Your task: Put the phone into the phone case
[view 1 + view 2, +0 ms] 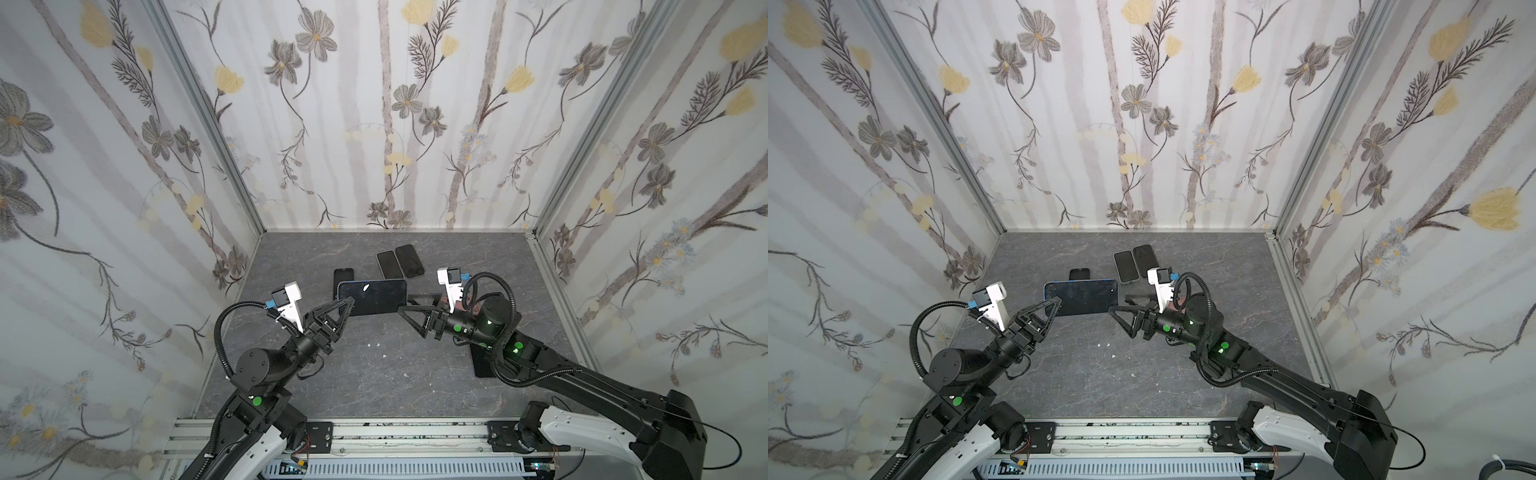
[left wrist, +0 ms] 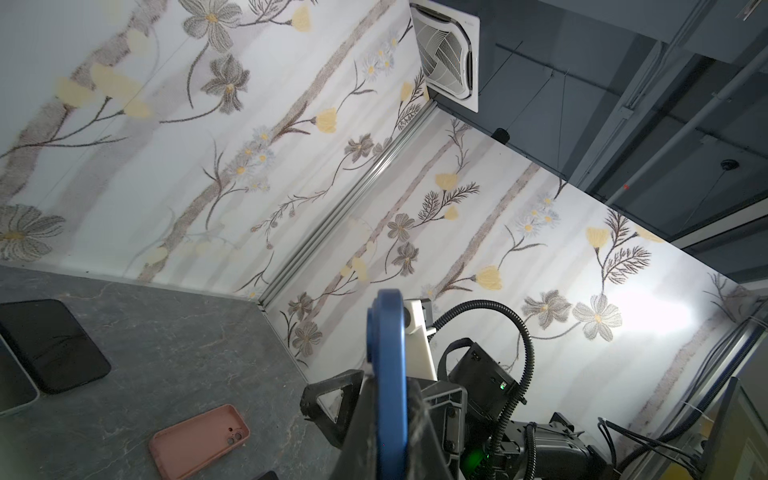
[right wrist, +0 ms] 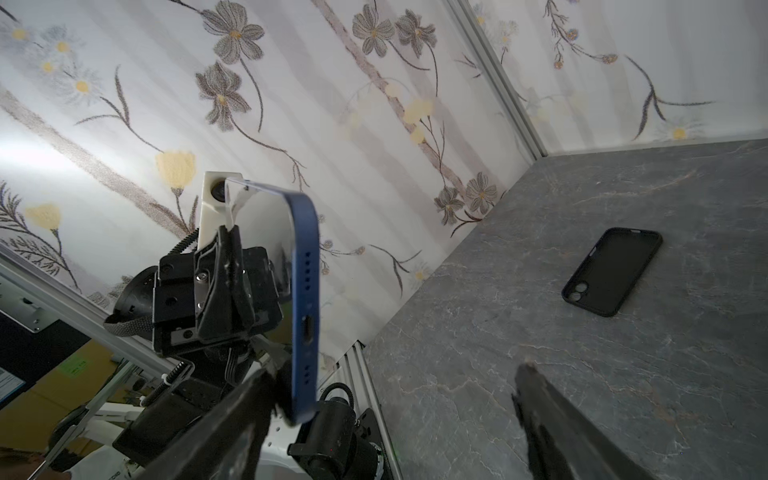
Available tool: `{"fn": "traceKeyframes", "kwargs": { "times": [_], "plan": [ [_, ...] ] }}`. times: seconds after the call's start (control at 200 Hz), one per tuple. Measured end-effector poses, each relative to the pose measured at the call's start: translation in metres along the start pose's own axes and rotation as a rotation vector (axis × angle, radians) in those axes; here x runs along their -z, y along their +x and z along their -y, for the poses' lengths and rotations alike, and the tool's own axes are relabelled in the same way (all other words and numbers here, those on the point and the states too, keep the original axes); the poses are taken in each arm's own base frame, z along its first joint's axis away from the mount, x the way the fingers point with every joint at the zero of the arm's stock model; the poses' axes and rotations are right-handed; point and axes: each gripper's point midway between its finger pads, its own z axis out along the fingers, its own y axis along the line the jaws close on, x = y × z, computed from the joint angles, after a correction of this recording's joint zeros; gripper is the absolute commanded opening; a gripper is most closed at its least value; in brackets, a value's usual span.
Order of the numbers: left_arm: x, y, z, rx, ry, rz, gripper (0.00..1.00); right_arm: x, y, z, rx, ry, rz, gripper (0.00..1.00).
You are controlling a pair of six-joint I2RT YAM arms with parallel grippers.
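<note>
floral wallpapered walls (image 1: 386, 124) enclose a grey marbled floor (image 1: 374, 374) with aluminium strips (image 1: 202, 104) at the corners

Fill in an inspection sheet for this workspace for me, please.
Surface: grey marbled table, a few white specks.
Job's things: blue phone held aloft; black case and pink case lying empty.
Clutter: two spare phones side by side at the rear.
Grippers: left gripper shut on one end of the blue phone; right gripper open at its other end.
Cables: black conduit looped on each arm.
Surroundings: floral walls on three sides.
</note>
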Motion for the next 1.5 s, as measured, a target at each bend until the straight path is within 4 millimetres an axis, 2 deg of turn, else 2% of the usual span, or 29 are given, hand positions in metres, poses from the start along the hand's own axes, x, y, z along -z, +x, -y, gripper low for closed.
{"fn": "traceKeyframes", "kwargs": {
  "times": [0.11, 0.205, 0.36, 0.574, 0.634, 0.659, 0.694, 0.734, 0.779, 0.809, 0.849, 0.949, 1.029, 1.054, 1.094, 1.109, 1.174, 1.234, 1.344, 1.499],
  "plan": [
    [0.002, 0.008, -0.010, 0.008, -0.023, -0.017, 0.00, -0.008, 0.012, -0.002, -0.012, -0.048, -0.059, 0.62],
    [0.004, 0.018, -0.018, 0.022, -0.032, -0.044, 0.00, -0.010, 0.019, -0.011, -0.030, -0.108, -0.092, 0.44],
    [0.006, 0.031, -0.025, 0.044, -0.023, -0.072, 0.00, -0.004, 0.021, -0.025, -0.034, -0.181, -0.102, 0.39],
    [0.007, 0.035, -0.025, 0.043, 0.003, -0.074, 0.00, 0.008, 0.020, -0.028, -0.032, -0.195, -0.072, 0.09],
    [0.005, 0.032, -0.023, 0.038, 0.013, -0.064, 0.00, 0.010, 0.015, -0.036, -0.031, -0.230, -0.059, 0.09],
    [0.005, 0.031, -0.021, 0.036, 0.022, -0.059, 0.00, 0.010, 0.013, -0.039, -0.030, -0.243, -0.051, 0.13],
    [0.004, 0.029, -0.018, 0.031, 0.032, -0.052, 0.00, 0.010, 0.012, -0.042, -0.027, -0.258, -0.046, 0.23],
    [0.003, 0.027, -0.016, 0.028, 0.041, -0.046, 0.00, 0.010, 0.010, -0.043, -0.022, -0.267, -0.035, 0.25],
    [0.002, 0.026, -0.015, 0.025, 0.046, -0.045, 0.00, 0.008, 0.011, -0.039, -0.020, -0.263, -0.029, 0.17],
    [0.001, 0.027, -0.017, 0.025, 0.042, -0.049, 0.00, 0.007, 0.013, -0.038, -0.020, -0.264, -0.028, 0.08],
    [0.001, 0.028, -0.018, 0.026, 0.037, -0.053, 0.00, 0.005, 0.014, -0.036, -0.021, -0.269, -0.025, 0.01],
    [0.000, 0.026, -0.019, 0.021, 0.036, -0.045, 0.00, 0.004, 0.011, -0.042, -0.058, -0.310, -0.022, 0.00],
    [-0.001, 0.021, -0.012, 0.002, 0.061, -0.026, 0.00, 0.003, 0.006, -0.047, -0.056, -0.336, -0.010, 0.00],
    [-0.001, 0.020, -0.011, -0.004, 0.061, -0.022, 0.14, 0.002, 0.005, -0.048, -0.053, -0.339, -0.007, 0.00],
    [-0.001, 0.019, -0.011, -0.015, 0.058, -0.017, 0.44, 0.001, 0.004, -0.048, -0.052, -0.340, -0.006, 0.00],
    [-0.001, 0.018, -0.011, -0.021, 0.054, -0.014, 0.52, 0.001, 0.003, -0.049, -0.049, -0.341, -0.005, 0.00],
    [-0.003, 0.015, -0.019, -0.053, 0.001, -0.007, 0.68, -0.001, -0.001, -0.051, -0.028, -0.337, 0.005, 0.00],
    [-0.004, 0.009, -0.028, -0.072, -0.066, 0.009, 0.74, -0.003, -0.006, -0.050, -0.010, -0.317, 0.016, 0.00],
    [-0.002, -0.005, -0.049, -0.107, -0.215, 0.064, 0.76, -0.011, -0.021, -0.040, 0.020, -0.215, 0.043, 0.00],
    [0.014, -0.017, -0.092, -0.142, -0.457, 0.143, 0.77, -0.016, -0.037, -0.010, 0.070, -0.005, 0.077, 0.00]
  ]
}}
